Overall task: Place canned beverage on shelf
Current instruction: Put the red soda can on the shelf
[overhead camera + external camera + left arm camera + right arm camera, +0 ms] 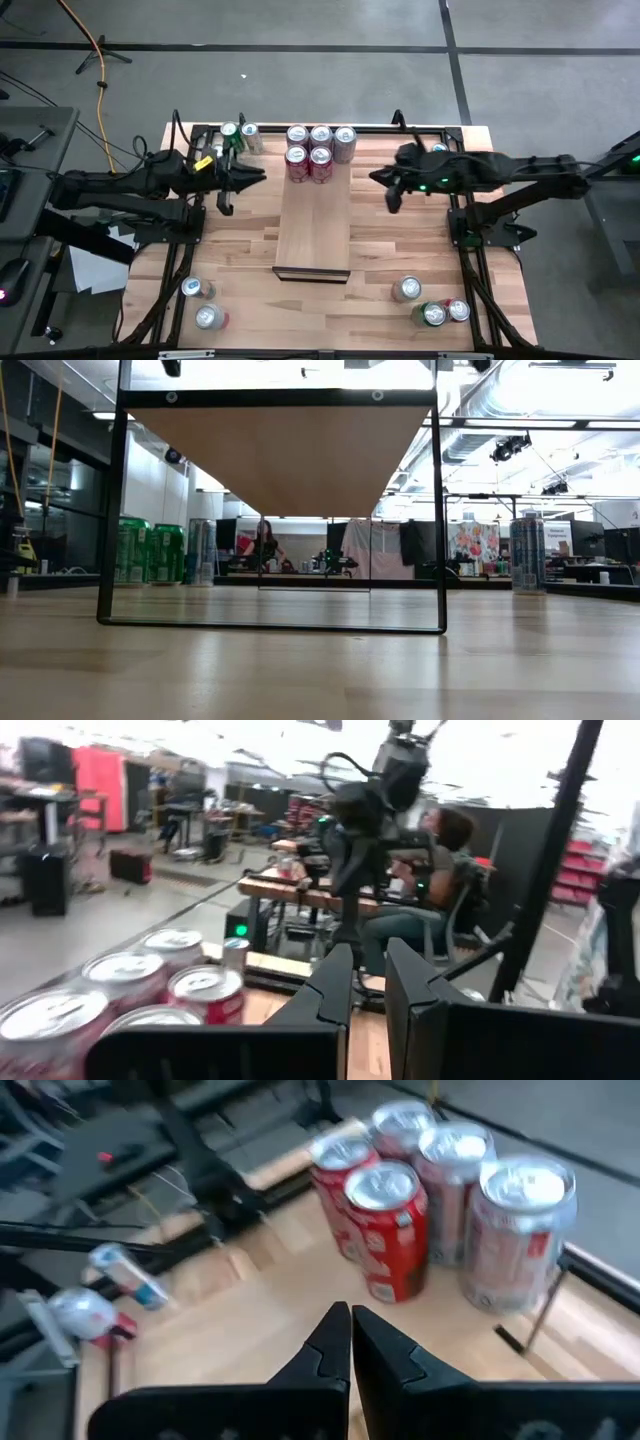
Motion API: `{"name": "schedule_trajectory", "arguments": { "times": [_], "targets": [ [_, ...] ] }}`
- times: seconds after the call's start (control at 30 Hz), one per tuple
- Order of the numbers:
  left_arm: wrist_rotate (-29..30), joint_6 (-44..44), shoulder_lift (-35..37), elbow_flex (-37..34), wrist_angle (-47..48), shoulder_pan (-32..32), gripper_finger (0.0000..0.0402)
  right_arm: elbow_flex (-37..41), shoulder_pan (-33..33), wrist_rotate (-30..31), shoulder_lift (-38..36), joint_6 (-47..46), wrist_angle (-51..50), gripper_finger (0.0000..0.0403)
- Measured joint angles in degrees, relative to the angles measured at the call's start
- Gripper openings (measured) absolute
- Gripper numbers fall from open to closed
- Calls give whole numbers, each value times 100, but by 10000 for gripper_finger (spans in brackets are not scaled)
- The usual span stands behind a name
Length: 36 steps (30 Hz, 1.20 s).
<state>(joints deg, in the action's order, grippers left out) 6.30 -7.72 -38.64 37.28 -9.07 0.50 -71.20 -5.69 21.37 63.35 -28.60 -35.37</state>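
1. The shelf (312, 225) sits in the middle of the table (240, 240). It is a long pale board that stands up off the table on a thin dark frame.
2. Five cans (320, 150) stand in a bunch at the far end of the shelf. Three are in the back row and two red ones are in front.
3. The rest of the shelf is bare.
4. More cans wait on the table. Three cans (240, 135) are at the far left corner, two (203, 303) at the near left, and three (432, 303) at the near right.
5. The left gripper (258, 177) hangs just left of the shelf, near the far end. Its fingers are pressed together and hold nothing.
6. The right gripper (376, 178) hangs just right of the shelf, across from the left one. Its fingers are pressed together too, and they are empty.
7. The step now looks like going to get one more can.
8. To do it well, an arm should pick a can on its own side, so the two arms do not bump.
9. It should spread its fingers wide before it comes down.
10. It should grab the can around the middle and keep it straight up.
11. It should set the can on the bare part, clear of the bunch, so no can gets knocked over.
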Motion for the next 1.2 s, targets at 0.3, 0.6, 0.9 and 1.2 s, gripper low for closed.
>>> {"name": "schedule_trajectory", "arguments": {
  "times": [0.3,0.6,0.9,1.2],
  "targets": [
    [24,193,-67,-1,-185,-149,0,1,-86,-54,-307,273,66,0],
    [27,184,-57,-1,-199,-147,0,0,129,-541,-271,523,734,93],
    [31,135,-57,-1,-189,-147,0,0,148,-1430,-264,356,697,345],
    [35,133,-57,-1,-190,-147,0,0,148,-2461,-264,229,615,389]
  ]
}}
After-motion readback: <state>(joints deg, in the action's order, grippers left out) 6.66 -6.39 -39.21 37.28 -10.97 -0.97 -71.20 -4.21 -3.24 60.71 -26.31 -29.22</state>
